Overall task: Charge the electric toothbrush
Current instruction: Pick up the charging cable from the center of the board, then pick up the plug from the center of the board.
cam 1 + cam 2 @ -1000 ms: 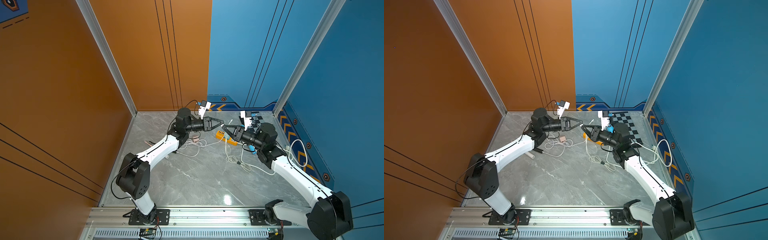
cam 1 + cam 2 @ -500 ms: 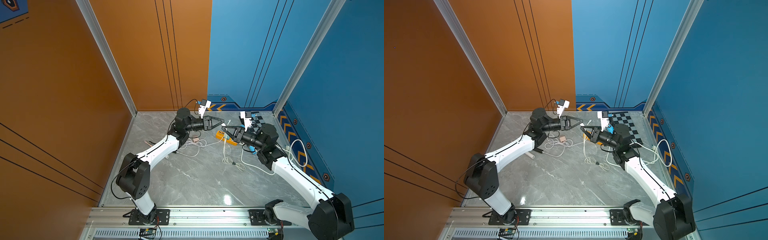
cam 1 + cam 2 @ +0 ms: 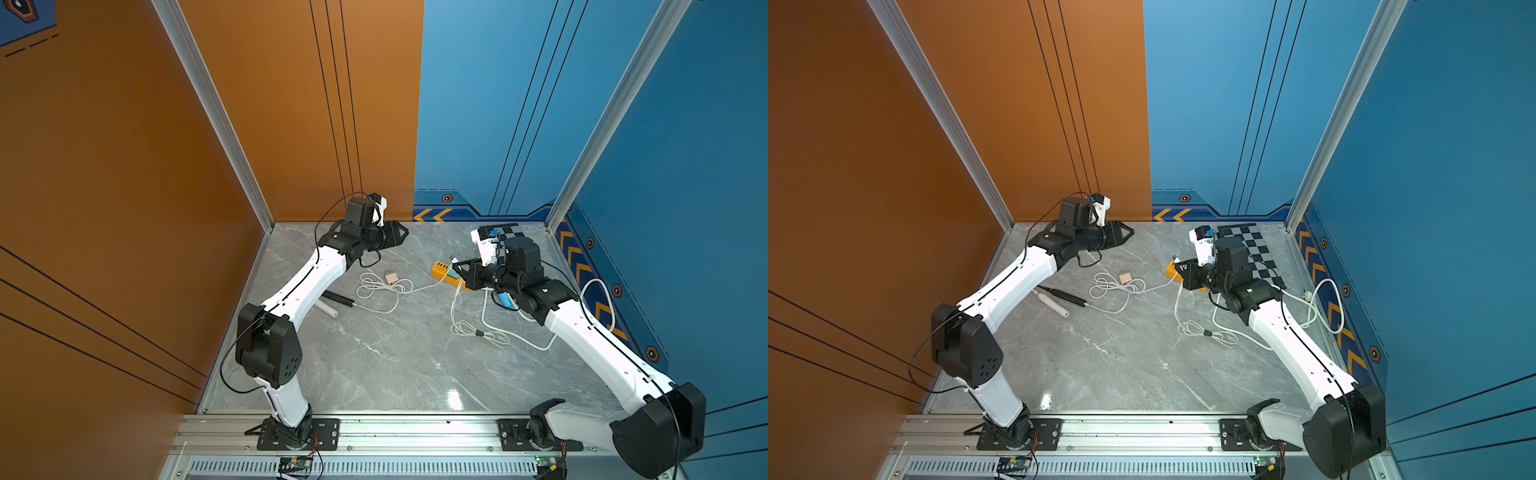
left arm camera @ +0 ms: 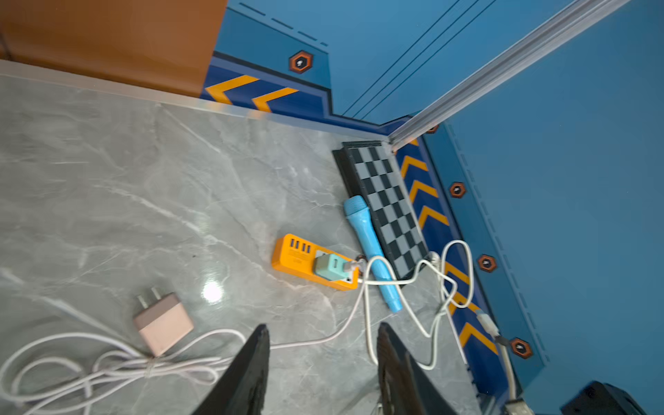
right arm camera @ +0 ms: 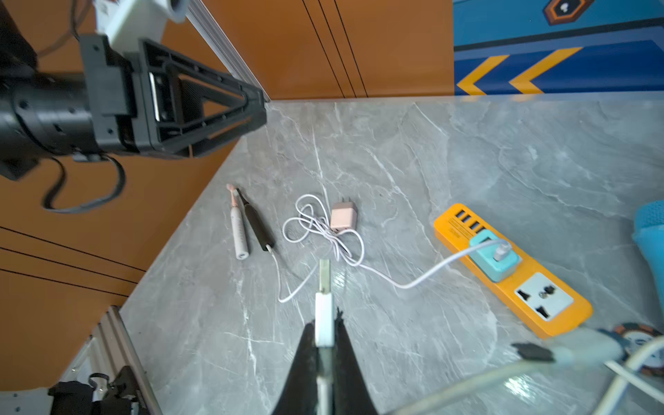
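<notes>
And the right gripper (image 5: 325, 323) clamps the white USB plug (image 5: 324, 309), the left gripper (image 4: 323, 327) hangs open and empty by the back edge, the orange power strip (image 5: 454, 233) carries a teal adapter (image 5: 494, 258), and the black toothbrush (image 5: 259, 230) and white toothbrush (image 5: 239, 230) lie side by side near the left edge of the tabletop (image 3: 374, 374), front stretch bare.

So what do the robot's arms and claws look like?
Both the left arm and the right arm have smooth white shells between chunky black joints. A thin black cable loops along the left one. The left gripper and right gripper are black, with triangular, open-framed fingers tapering to points. A small white camera mount sits at each wrist.
</notes>
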